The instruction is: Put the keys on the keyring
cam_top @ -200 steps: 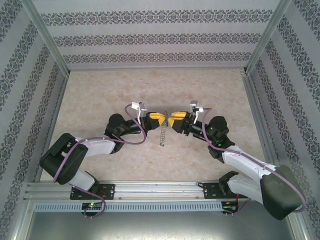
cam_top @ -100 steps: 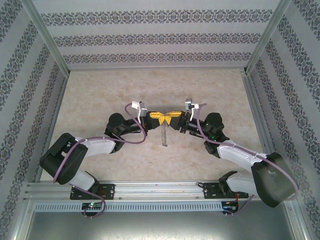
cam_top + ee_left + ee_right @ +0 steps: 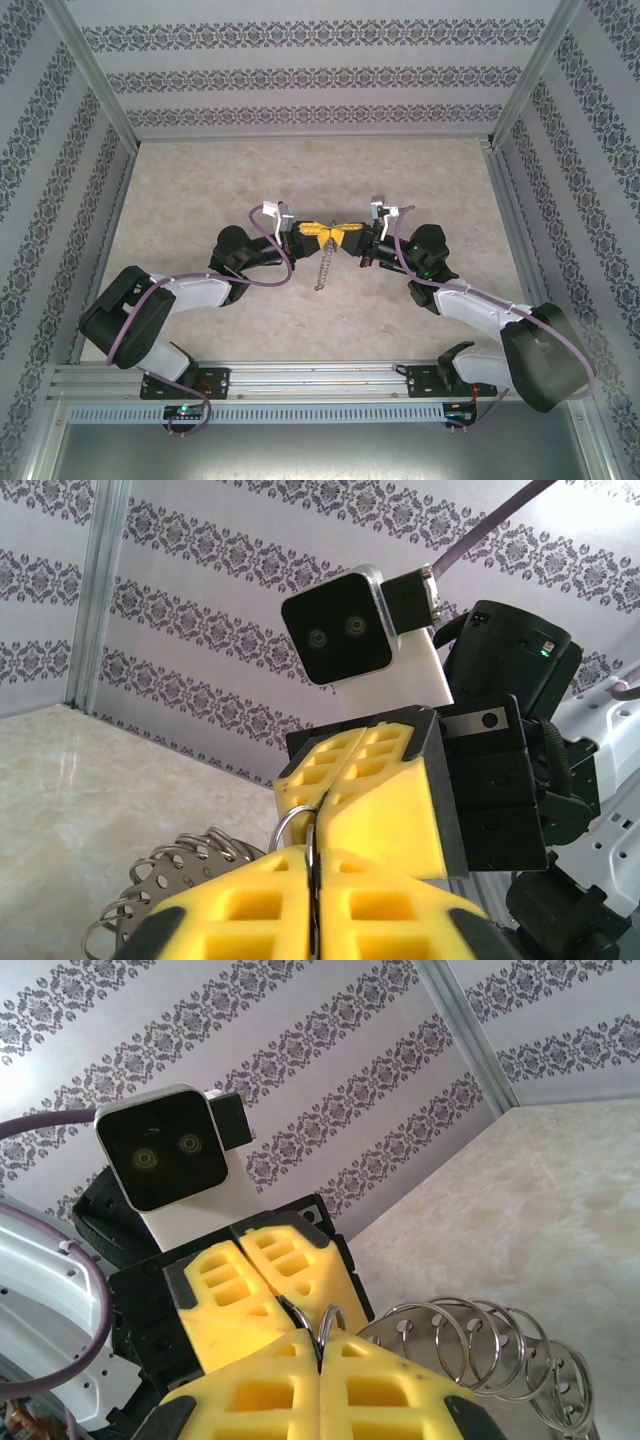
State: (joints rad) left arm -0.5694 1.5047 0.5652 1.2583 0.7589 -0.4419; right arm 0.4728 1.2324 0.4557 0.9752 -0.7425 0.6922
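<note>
- Top external: the left gripper and the right gripper meet tip to tip just short of the table's middle. The left arm reaches in from 8 o'clock and the right arm from 4 o'clock.
- From the spot where the yellow fingers touch, the keyring hangs as a thin silvery string of links. It trails toward 6 o'clock, a shade toward 7, over the marbled top. At this size I cannot tell whether its lower end rests on the table.
- Left wrist: the left gripper fills the bottom edge, its two yellow pads pressed together with a sliver of grey wire caught in the seam.
- Directly at 12 o'clock of it the right gripper faces back, fingers also together. A small wire loop bridges the two sets of tips.
- The rest of the keyring — a fan of holed silvery tabs on rings — bunches at 8 o'clock of the pads.
- Right wrist: the right gripper sits at the bottom, pads shut on a wire loop that rises from the seam.
- The left gripper stands at 11 o'clock, fingers together, tips at that same loop.
- The keyring fans out toward 3 o'clock as a row of overlapping rings above the table.
</note>
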